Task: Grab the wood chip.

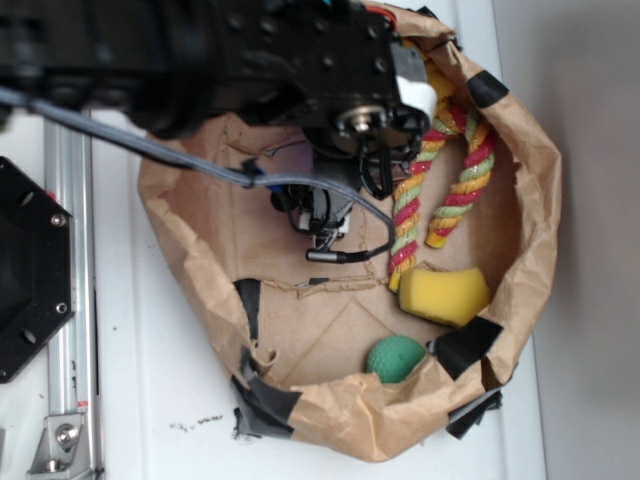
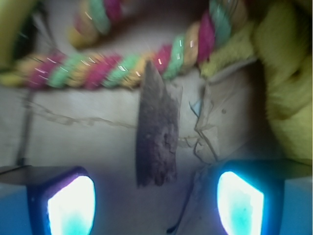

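Note:
In the wrist view the wood chip, a dark brown rough sliver, lies flat on the brown paper floor, its far tip touching the rope. My gripper is open just short of it. The two glowing pads stand wide apart on either side of the chip's near end, with nothing between them. In the exterior view my gripper hangs low over the middle of the paper nest, and the arm hides the chip there.
A red, green and yellow rope runs just beyond the chip. A yellow sponge and a green ball lie toward the front right. Crumpled brown paper walls with black tape ring the area. A metal rail runs along the left.

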Controlling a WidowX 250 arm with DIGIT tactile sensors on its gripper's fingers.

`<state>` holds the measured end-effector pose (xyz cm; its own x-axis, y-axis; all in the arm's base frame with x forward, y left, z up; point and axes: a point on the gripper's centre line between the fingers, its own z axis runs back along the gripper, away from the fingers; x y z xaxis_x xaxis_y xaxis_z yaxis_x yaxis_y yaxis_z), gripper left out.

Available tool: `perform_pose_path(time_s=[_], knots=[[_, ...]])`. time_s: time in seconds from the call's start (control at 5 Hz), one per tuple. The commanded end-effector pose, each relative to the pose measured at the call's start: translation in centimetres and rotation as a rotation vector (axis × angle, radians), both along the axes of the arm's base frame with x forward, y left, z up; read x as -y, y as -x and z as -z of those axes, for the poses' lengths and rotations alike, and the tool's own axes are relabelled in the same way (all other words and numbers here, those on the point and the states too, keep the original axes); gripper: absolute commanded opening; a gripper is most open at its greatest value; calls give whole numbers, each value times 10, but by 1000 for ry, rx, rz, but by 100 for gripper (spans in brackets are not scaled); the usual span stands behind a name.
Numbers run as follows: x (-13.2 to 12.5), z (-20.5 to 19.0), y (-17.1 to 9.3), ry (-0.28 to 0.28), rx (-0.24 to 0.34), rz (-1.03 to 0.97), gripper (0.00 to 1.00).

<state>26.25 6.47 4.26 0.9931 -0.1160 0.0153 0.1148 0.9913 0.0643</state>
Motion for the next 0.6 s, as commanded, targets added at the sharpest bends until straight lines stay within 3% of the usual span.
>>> perform_pose_path(time_s=[0.0,0.4], knots=[[9,-12,-16,11,55,11,100],[14,17,-35,-25,-19,34,100]])
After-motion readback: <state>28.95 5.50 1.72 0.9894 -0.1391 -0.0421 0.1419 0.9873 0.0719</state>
